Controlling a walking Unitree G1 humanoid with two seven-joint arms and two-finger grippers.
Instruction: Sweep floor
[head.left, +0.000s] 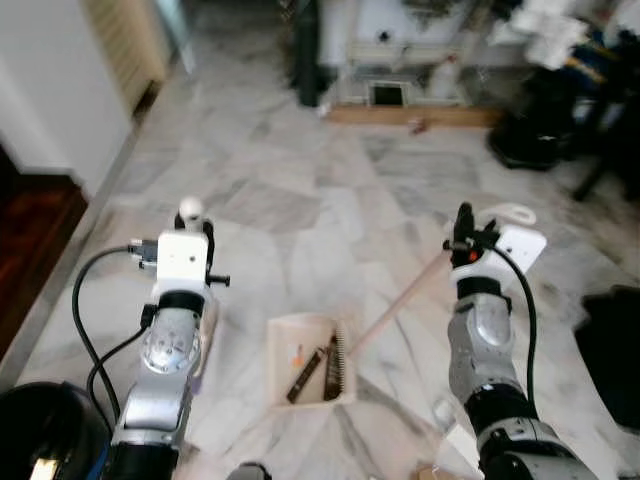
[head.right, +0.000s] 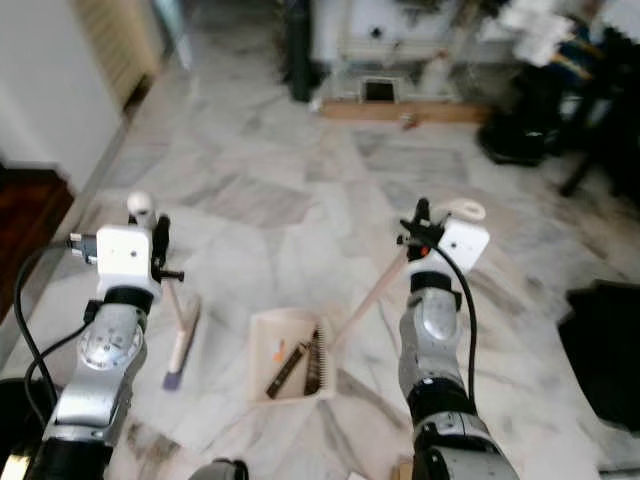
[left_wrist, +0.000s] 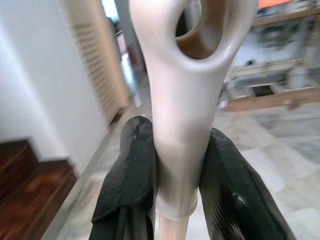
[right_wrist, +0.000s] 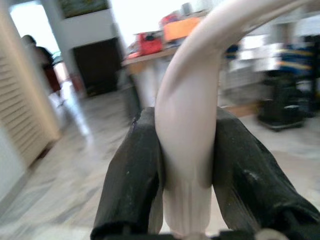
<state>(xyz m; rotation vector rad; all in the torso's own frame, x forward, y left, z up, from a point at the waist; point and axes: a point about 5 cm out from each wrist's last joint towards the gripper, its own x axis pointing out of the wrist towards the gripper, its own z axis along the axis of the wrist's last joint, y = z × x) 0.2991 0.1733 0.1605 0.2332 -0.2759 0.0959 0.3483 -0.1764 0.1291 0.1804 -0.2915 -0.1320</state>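
Left gripper (left_wrist: 172, 175) clamped on the broom handle (left_wrist: 187, 100) just under its looped end, broom (head.right: 180, 340) slanting down to the marble floor (head.left: 300, 200) beside the left arm. Right gripper (right_wrist: 186, 165) clamped on the dustpan handle (right_wrist: 192, 95), dustpan (head.left: 305, 360) resting on the floor between both arms, debris (head.left: 305, 375) lying inside
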